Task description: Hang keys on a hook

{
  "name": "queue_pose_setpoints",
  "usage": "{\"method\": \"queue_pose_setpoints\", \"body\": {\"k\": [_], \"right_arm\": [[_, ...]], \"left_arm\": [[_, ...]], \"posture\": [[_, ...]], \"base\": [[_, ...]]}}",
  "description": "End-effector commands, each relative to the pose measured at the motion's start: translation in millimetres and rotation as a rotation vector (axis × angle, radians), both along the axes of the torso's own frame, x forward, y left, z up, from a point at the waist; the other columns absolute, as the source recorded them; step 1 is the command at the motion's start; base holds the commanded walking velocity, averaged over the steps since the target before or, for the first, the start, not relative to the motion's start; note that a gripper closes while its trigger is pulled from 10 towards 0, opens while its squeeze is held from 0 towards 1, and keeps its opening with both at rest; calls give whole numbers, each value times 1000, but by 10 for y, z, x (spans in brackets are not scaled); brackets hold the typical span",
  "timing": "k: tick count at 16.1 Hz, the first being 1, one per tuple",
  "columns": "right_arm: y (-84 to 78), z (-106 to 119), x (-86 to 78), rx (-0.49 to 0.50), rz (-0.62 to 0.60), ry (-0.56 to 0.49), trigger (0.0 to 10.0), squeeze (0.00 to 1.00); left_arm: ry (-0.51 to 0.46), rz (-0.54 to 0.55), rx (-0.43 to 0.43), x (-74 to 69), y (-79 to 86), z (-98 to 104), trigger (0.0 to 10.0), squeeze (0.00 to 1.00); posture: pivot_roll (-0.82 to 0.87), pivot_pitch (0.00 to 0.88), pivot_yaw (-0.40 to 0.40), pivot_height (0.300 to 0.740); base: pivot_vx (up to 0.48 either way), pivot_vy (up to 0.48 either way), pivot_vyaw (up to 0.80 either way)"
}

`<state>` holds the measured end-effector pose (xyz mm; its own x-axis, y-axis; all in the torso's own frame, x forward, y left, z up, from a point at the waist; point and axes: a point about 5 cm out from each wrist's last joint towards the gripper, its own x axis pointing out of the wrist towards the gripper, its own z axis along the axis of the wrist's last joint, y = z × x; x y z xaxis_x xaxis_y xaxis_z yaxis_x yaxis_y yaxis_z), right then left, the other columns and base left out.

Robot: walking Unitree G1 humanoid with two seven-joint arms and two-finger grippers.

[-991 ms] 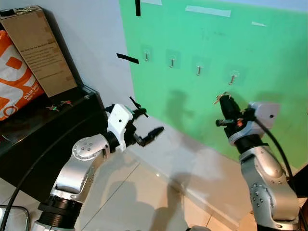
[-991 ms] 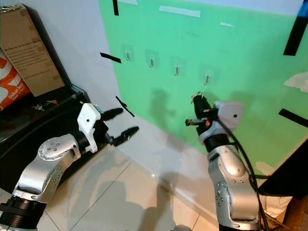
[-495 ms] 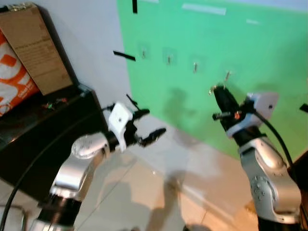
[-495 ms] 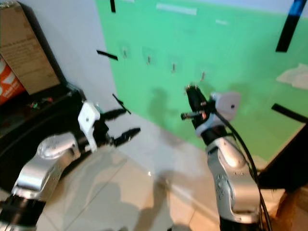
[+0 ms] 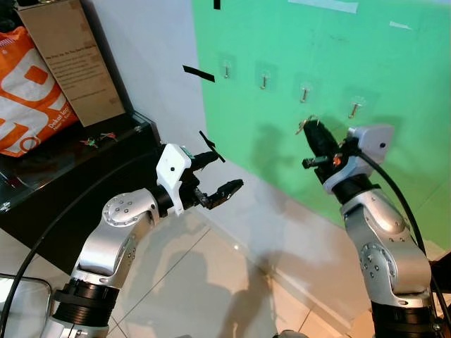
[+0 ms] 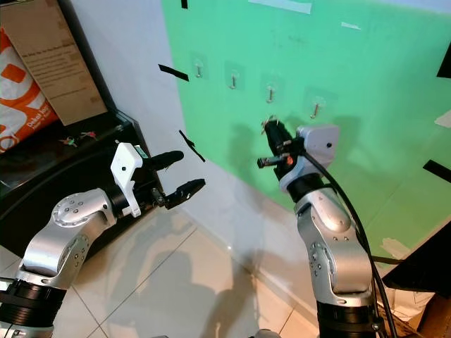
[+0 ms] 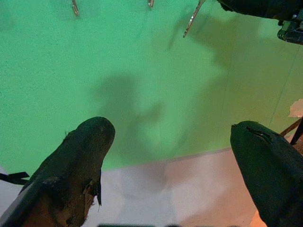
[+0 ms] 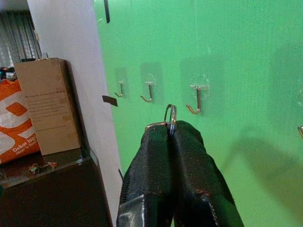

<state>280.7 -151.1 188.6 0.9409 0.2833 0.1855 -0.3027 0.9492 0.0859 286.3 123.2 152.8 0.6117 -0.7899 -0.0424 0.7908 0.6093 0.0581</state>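
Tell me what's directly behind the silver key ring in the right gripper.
Behind the silver key ring pinched in the right gripper is the green wall panel with its metal hooks, apart from it. A key sticks out past the fingertips.

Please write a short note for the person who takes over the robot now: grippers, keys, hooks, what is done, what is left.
Right gripper: shut on the keys, raised before the green wall, ring sticking out above the fingertips, just below the row of four hooks and not touching any.
Left gripper: open, holds nothing, out in front, lower and to the left.
Done: keys picked up and brought near the wall.
Left: lift the ring over one hook, probably the third hook from the left, let go, pull the arm back.
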Motion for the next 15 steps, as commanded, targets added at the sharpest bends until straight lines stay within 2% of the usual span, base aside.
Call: {"method": "queue_pose_setpoints", "body": {"k": [1,9,15], "right_arm": [[-10,7,18,19,-10,0,10000,0],[-118,92,51,82,-89,-65,10000,0],[-161,16,12,126,-116,-29,10000,0]], "left_arm": [[-10,-11,11,-4,-5,31,10000,24],[1,-90,12,-40,-49,49,10000,27],[4,-99,9,-37,-55,51,10000,27]], "posture": [[-122,0,80,740],[-128,0,93,740],[-132,0,92,740]], "base": [[0,0,0],[0,0,0],[0,0,0]]}}
